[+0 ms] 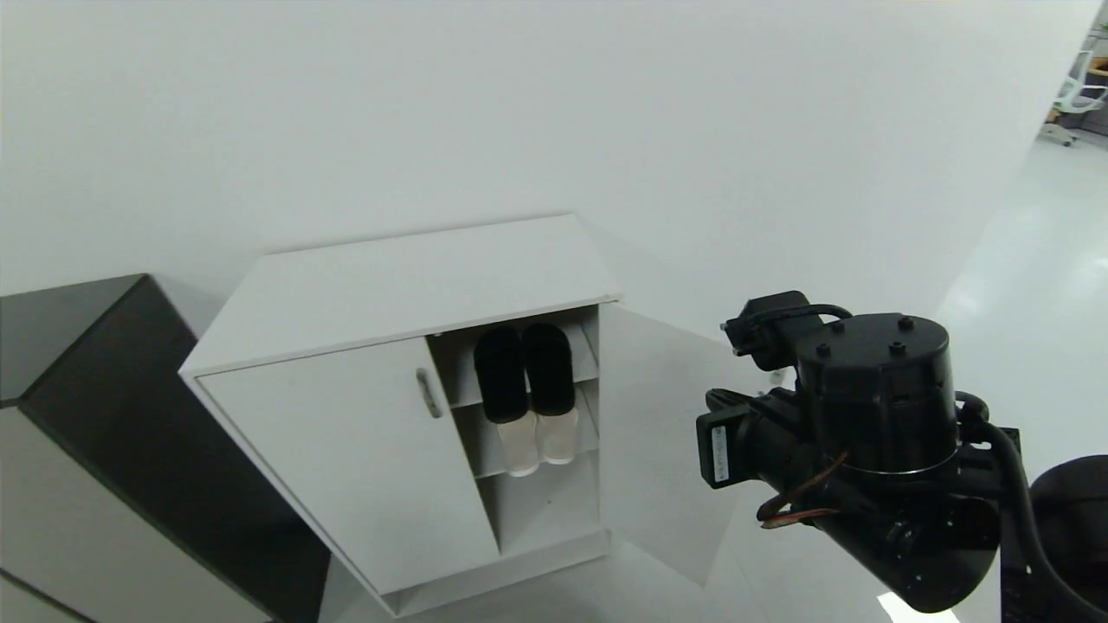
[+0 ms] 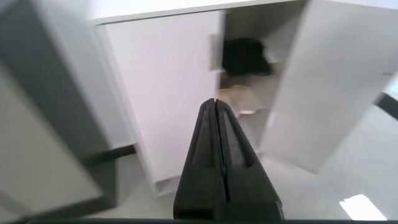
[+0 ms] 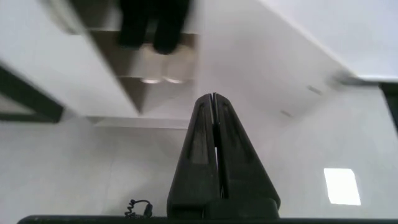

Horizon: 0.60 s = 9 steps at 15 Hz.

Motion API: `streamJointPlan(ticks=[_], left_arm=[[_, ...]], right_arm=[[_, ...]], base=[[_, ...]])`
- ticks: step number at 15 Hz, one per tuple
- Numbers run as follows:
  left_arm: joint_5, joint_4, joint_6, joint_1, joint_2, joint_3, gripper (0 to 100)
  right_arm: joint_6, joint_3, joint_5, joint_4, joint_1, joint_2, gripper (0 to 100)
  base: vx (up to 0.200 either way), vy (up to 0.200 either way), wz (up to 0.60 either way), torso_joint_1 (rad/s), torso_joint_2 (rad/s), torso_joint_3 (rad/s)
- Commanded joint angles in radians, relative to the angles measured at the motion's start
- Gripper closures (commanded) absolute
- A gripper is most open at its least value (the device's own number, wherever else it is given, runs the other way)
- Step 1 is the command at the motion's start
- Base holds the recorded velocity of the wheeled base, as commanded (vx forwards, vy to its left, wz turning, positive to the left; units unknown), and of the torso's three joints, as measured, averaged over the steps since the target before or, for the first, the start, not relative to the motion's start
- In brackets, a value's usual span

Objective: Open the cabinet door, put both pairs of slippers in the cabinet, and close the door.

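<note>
**A:** How do the claws stand?

**B:** The left claw (image 2: 216, 102) is clenched on nothing, its fingers pressed flat together, and it aims at the cabinet front. The right claw (image 3: 214, 96) is clenched and empty too, over the pale floor (image 3: 74, 174) before the open side.

**A:** And the task?

**B:** The low white wooden cabinet (image 1: 407, 277) sits mid-frame in the head view. Its right-hand white door (image 1: 658, 433) is swung wide, so I judge the opening done. Two pairs of slippers lie in the right compartment, a black pair on the upper shelf and a cream pair on the shelf below. By my reckoning only the closing is left.

**A:** Anything in the way?

**B:** Little. The closed left white door (image 1: 346, 450) with its small metal handle (image 1: 427, 392) is shut. A dark grey box-shaped unit (image 1: 130, 415) stands just beside the cabinet at lower left. A white office chair (image 1: 1073, 91) is far off, upper right.
</note>
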Motion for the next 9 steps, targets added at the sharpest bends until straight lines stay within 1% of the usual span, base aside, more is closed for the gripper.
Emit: streamJointPlan(ticks=[1, 3, 4, 5, 7, 9], left_arm=[[0.000, 0.000, 0.000, 0.000, 0.001, 0.000, 100], [0.000, 0.000, 0.000, 0.000, 0.001, 0.000, 100], [0.000, 0.000, 0.000, 0.000, 0.001, 0.000, 100], [0.000, 0.000, 0.000, 0.000, 0.001, 0.000, 100], [0.000, 0.000, 0.000, 0.000, 0.000, 0.000, 100], [0.000, 0.000, 0.000, 0.000, 0.001, 0.000, 100]], right_arm=[[-0.012, -0.003, 0.002, -0.022, -0.044, 0.001, 100], [-0.035, 0.011, 0.062, -0.083, -0.134, 0.024, 100], [-0.036, 0.011, 0.080, -0.100, -0.152, 0.033, 100], [-0.032, -0.020, 0.099, -0.129, -0.194, 0.070, 100], [-0.012, -0.080, 0.100, -0.127, -0.235, 0.118, 100], [0.014, -0.139, 0.102, -0.127, -0.272, 0.170, 100]], base=[[0.000, 0.000, 0.00, 0.000, 0.00, 0.000], [0.000, 0.000, 0.00, 0.000, 0.00, 0.000], [0.000, 0.000, 0.00, 0.000, 0.00, 0.000], [0.000, 0.000, 0.00, 0.000, 0.00, 0.000], [0.000, 0.000, 0.00, 0.000, 0.00, 0.000], [-0.200, 0.000, 0.00, 0.005, 0.00, 0.000]])
